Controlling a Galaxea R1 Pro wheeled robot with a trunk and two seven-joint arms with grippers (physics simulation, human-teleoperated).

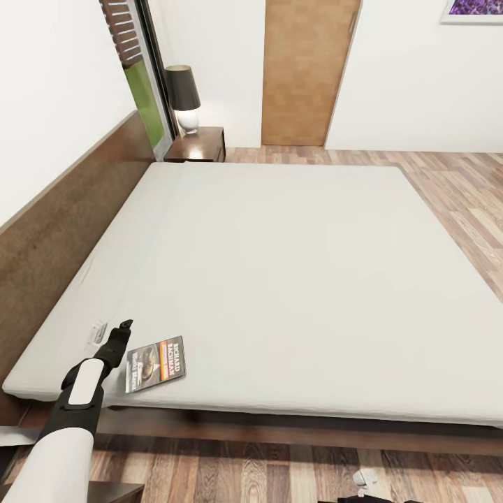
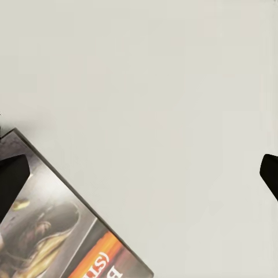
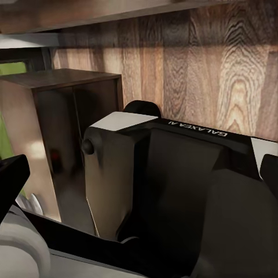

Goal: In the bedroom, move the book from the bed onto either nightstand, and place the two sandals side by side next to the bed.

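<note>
One thin dark grey paperback book [image 1: 156,364] with an orange band lay flat on the pale mattress [image 1: 293,279] just beside the spread-open left gripper [image 1: 123,331], probably light, slightly flexible, best pinched at an edge.

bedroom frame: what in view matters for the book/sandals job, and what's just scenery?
Task-relevant:
- book, near corner of the mattress
- bed
- nightstand at the far side
- left gripper, open beside the book

Just there:
- lamp on the nightstand
- door
- picture on the wall
</note>
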